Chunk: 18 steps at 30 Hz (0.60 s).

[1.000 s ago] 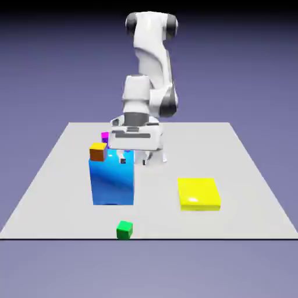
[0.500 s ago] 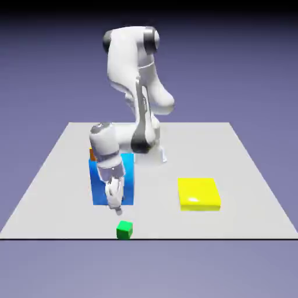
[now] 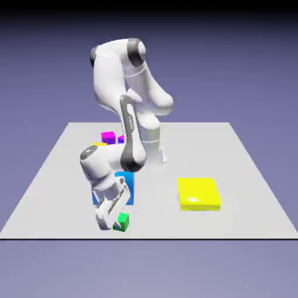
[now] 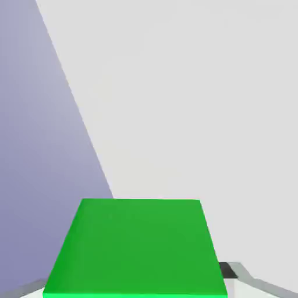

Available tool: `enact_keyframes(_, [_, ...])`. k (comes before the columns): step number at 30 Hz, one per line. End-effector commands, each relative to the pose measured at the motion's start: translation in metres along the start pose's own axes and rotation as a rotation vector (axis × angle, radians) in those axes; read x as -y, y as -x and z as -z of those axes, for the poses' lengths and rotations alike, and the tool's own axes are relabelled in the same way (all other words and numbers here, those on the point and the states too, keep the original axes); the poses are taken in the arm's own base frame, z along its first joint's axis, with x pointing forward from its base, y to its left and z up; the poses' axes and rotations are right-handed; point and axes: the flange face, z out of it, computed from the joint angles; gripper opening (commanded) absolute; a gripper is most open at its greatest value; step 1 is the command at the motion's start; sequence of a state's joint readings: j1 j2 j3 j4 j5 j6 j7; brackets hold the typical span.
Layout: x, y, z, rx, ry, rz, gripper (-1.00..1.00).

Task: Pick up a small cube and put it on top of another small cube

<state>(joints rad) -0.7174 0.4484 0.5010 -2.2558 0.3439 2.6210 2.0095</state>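
I am at the grasp step: my tool [image 3: 114, 222] sits low at the desk's [image 3: 244, 174] near edge, its fingers closed on the small green cube [image 3: 121, 221]; next I judge I must carry it up toward another small cube.

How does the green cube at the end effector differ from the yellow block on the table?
The green cube is tiny and as tall as it is wide; the yellow block is much wider and flat. The green cube sits near the table's near edge at the end effector; the yellow block lies apart, toward the exterior view's right, untouched. Only the yellow block rests on the table.
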Motion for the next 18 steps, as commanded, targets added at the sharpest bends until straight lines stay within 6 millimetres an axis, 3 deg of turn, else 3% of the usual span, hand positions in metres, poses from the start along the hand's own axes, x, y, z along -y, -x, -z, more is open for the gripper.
enact_keyframes(1, [-0.005,0.001,0.008,-0.028,0.005,0.061,-1.0])
enact_keyframes(13, [-0.086,-0.002,0.126,-0.262,0.132,0.714,-1.0])
enact_keyframes(18, [-0.114,-0.029,0.184,-0.294,0.196,0.884,-1.0])
